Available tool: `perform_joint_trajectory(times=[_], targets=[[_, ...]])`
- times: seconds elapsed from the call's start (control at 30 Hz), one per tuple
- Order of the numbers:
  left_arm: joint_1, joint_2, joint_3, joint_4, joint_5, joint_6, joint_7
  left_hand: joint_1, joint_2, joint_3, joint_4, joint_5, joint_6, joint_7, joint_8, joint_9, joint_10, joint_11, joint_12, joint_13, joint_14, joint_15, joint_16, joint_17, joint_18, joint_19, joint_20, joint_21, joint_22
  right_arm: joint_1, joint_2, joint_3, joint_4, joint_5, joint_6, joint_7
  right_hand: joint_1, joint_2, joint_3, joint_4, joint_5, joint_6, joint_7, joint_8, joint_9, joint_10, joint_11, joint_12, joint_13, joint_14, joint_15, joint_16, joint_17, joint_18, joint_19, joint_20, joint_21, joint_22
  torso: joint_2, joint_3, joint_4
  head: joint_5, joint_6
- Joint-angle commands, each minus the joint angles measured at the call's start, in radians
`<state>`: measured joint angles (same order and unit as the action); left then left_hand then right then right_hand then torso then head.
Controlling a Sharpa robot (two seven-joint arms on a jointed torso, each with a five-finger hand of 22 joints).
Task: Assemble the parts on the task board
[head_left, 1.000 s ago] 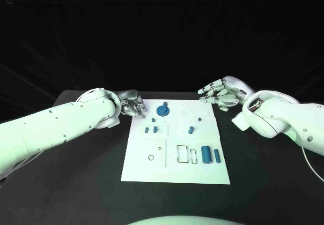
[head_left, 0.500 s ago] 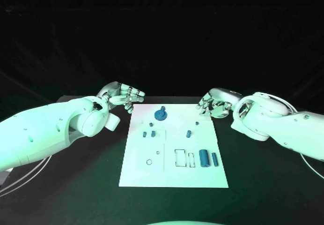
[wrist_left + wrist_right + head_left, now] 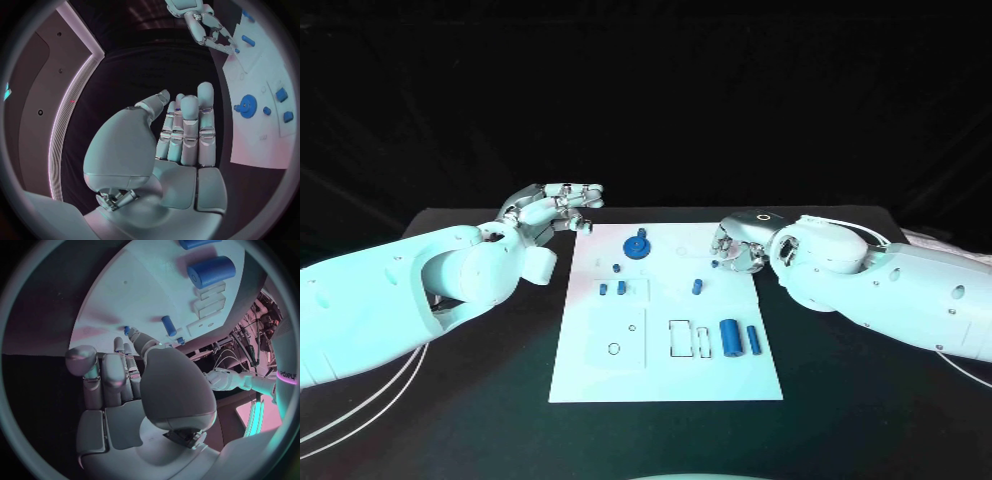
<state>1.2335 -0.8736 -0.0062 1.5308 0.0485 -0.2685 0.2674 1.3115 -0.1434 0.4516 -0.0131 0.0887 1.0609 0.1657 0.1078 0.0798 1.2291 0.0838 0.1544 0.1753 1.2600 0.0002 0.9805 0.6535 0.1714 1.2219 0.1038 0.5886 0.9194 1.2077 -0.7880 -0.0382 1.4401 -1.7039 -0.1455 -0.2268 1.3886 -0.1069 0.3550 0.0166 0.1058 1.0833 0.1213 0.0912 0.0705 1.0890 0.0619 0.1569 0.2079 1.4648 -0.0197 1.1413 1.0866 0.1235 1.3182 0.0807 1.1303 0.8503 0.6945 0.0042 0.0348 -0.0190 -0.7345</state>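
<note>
- With the task board (image 3: 668, 365) taken as my reference, I read the left hand (image 3: 557, 208) just off its far left corner, above the black table (image 3: 473, 400); the left wrist view shows the fingers (image 3: 187, 130) straight and side by side, holding nothing
- I read the right hand (image 3: 737, 245) at the board's right edge, near the far end; in the right wrist view its fingers (image 3: 109, 375) are bent down at a small blue piece by the thumb tip, about to grasp it
- I see the blue gear (image 3: 636, 246) standing near the board's far edge, left of centre
- I see two small blue pieces (image 3: 612, 288) side by side on the board's left half, nearer me than the gear
- I see a single short blue peg (image 3: 697, 286) on the board's right half, level with that pair
- I see the large blue cylinder (image 3: 731, 336) lying on the board's right half towards the near end, with a slimmer blue pin (image 3: 753, 339) just beside it on the edge side
- I cannot tell whether the right fingertips touch the board
</note>
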Motion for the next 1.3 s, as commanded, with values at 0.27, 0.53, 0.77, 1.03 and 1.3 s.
perform_joint_trajectory(times=[0.27, 0.53, 0.77, 1.03, 1.3], targets=[[0.000, -0.001, 0.001, 0.010, 0.051, 0.027, 0.040, 0.009, 0.006, -0.007, -0.002, 0.007, -0.008, -0.001, -0.002, -0.002, -0.012, 0.000, 0.007, 0.002, -0.014, 0.003, -0.013, -0.015, 0.012, -0.010, 0.001, -0.012, -0.008, -0.010, 0.020, 0.000, -0.023, -0.044, 0.046, -0.016, -0.006, 0.001, 0.023, -0.001, -0.007, -0.001, -0.002, -0.010, 0.001, 0.004, -0.001, -0.009, -0.023, 0.025, -0.001, -0.009, -0.003, 0.006, 0.011, 0.001, -0.006, 0.001, -0.001, 0.0009, 0.0008, 0.001, -0.005], [0.000, -0.003, 0.001, 0.013, 0.047, 0.028, 0.037, 0.013, 0.008, -0.009, -0.004, 0.008, -0.009, -0.001, -0.002, -0.002, -0.015, 0.000, 0.010, 0.003, -0.019, 0.003, -0.020, -0.025, 0.012, -0.010, 0.001, -0.017, -0.012, -0.017, 0.036, 0.000, -0.040, -0.028, 0.051, -0.006, -0.006, 0.015, 0.059, -0.005, -0.033, 0.016, -0.003, -0.013, 0.003, 0.023, -0.003, -0.013, -0.055, 0.027, -0.002, -0.010, -0.003, 0.005, 0.016, -0.001, -0.006, 0.001, -0.001, 0.0010, -0.0008, 0.006, -0.009], [0.000, -0.003, 0.001, 0.015, 0.046, 0.028, 0.034, 0.018, 0.010, -0.011, -0.007, 0.009, -0.010, -0.001, -0.001, -0.002, -0.018, 0.000, 0.013, 0.004, -0.023, 0.003, -0.025, -0.031, 0.012, -0.010, 0.001, -0.021, -0.015, -0.023, 0.052, 0.000, -0.060, -0.022, 0.053, -0.003, -0.007, 0.021, 0.074, -0.007, -0.041, 0.019, -0.003, -0.015, 0.004, 0.028, -0.003, -0.015, -0.067, 0.028, -0.003, -0.007, -0.001, 0.005, 0.018, -0.002, -0.005, 0.003, -0.001, 0.0009, -0.0005, 0.008, -0.011], [0.000, -0.004, 0.001, 0.015, 0.041, 0.031, 0.029, 0.022, 0.011, -0.012, -0.010, 0.009, -0.011, 0.000, -0.001, -0.003, -0.020, 0.000, 0.015, 0.004, -0.026, 0.003, -0.029, -0.037, 0.012, -0.009, 0.001, -0.025, -0.018, -0.027, 0.063, 0.000, -0.072, -0.013, 0.051, 0.003, -0.009, 0.024, 0.082, -0.007, -0.043, 0.022, -0.002, -0.016, 0.004, 0.031, -0.003, -0.015, -0.073, 0.029, -0.003, -0.006, 0.001, 0.004, 0.020, -0.002, -0.003, 0.007, -0.001, 0.0009, -0.0007, 0.010, -0.014], [0.000, -0.003, 0.001, 0.013, 0.040, 0.034, 0.022, 0.025, 0.011, -0.013, -0.012, 0.009, -0.012, 0.000, -0.001, -0.003, -0.022, 0.001, 0.016, 0.005, -0.029, 0.003, -0.034, -0.044, 0.012, -0.009, 0.001, -0.027, -0.020, -0.028, 0.067, 0.000, -0.074, -0.008, 0.053, 0.004, -0.011, 0.031, 0.098, -0.013, -0.044, 0.053, -0.010, -0.004, 0.011, 0.064, -0.010, -0.007, -0.084, 0.035, -0.007, 0.011, 0.018, 0.001, 0.030, -0.005, 0.010, 0.025, -0.002, 0.0007, -0.0012, 0.011, -0.017]])
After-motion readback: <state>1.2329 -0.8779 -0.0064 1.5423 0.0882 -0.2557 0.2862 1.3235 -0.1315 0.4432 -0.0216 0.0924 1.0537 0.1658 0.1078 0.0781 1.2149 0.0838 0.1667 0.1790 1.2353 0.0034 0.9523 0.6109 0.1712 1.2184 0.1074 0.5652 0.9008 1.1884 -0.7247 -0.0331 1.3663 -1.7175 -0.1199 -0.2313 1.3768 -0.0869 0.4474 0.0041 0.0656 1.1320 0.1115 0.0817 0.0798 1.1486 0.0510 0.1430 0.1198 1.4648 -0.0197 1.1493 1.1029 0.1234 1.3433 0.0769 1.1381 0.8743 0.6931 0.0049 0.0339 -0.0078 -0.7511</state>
